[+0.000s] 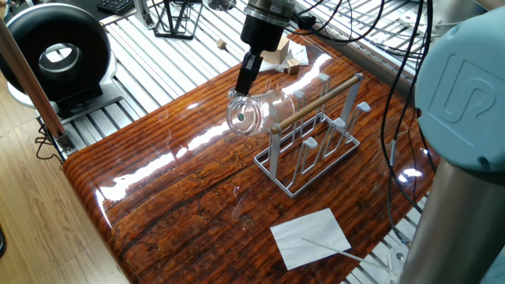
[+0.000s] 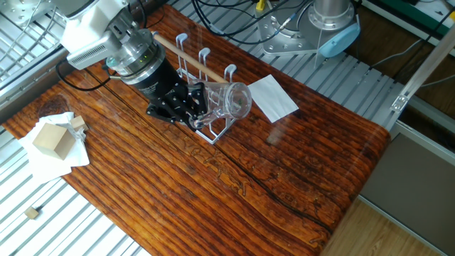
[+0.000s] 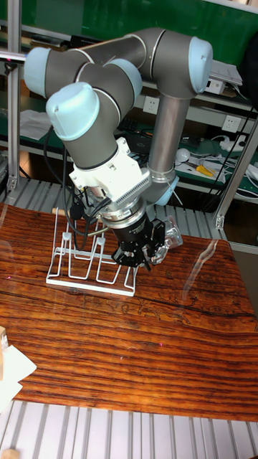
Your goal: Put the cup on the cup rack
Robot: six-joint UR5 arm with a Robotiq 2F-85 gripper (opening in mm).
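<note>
Halfway there, roughly — cup (image 1: 256, 109) picked up and carried over, held on its side in the air right at the near end of the rack (image 1: 316, 142), not yet hung on any peg. Still left: lining the mouth up with a peg, sliding it on, letting go. Claw (image 2: 193, 107) clamped on cup near its base — mouth pointing away from the fingers (image 3: 149, 252), back over the rack, above the table (image 1: 181, 197). Looks just beside the wooden rod (image 1: 316, 102), contact hard to call.
</note>
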